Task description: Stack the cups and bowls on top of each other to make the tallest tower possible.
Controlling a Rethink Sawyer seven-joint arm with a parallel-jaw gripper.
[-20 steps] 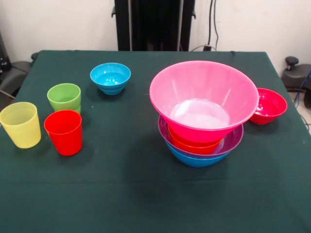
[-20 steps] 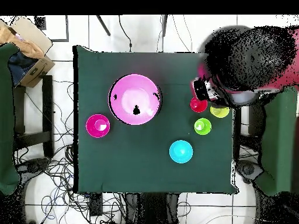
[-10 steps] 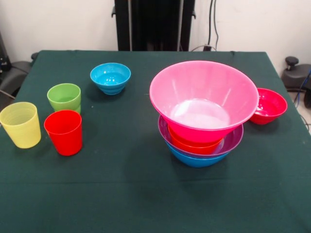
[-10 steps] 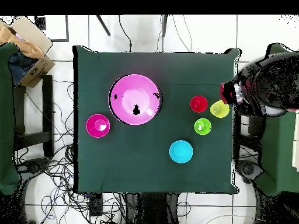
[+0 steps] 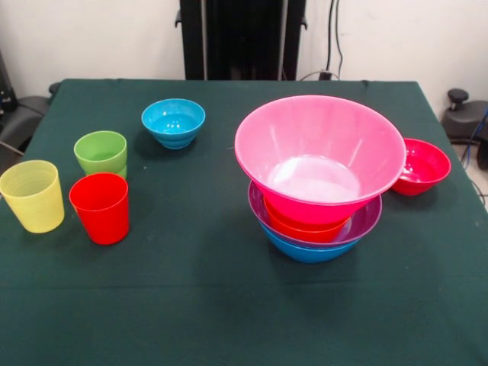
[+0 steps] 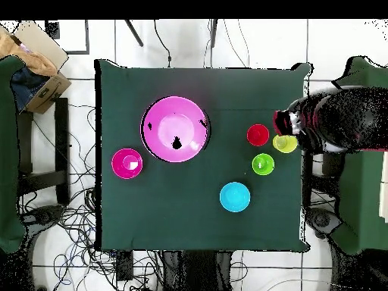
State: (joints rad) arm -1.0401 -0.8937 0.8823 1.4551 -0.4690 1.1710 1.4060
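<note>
Tower [image 5: 316, 191]: four glossy plastic bowls nested on the dark green tablecloth [image 5: 229, 305]. The medium blue bowl [image 5: 305, 252] is lowest, then the medium purple bowl [image 5: 366, 221], then the small orange bowl [image 5: 301, 227]; the large pink bowl [image 5: 320, 152] sits uppermost and looks level. From overhead only the pink bowl shows.

Loose pieces, all apart from the tower:
- small crimson bowl [image 5: 423, 165], just beside the pink bowl's rim; whether they touch cannot be told
- small cyan bowl [image 5: 173, 122], well apart, towards the far side of the table
- translucent yellow tumbler [image 5: 32, 195], red tumbler [image 5: 100, 207] and shorter light green tumbler [image 5: 101, 153], upright in a close cluster near one table edge

The robot's arm and gripper [image 6: 292, 123] reach in over the table edge overhead, high above the yellow and red tumblers, not touching them.

Robot gripper: appears in the overhead view, but its finger state cannot be reported.

Progress, judged: roughly a third along. Four bowls are stacked; two small bowls and three tumblers remain. Only one large pink bowl is visible. The wide pink bowl on top gives a deep seat, and adds much height.
</note>
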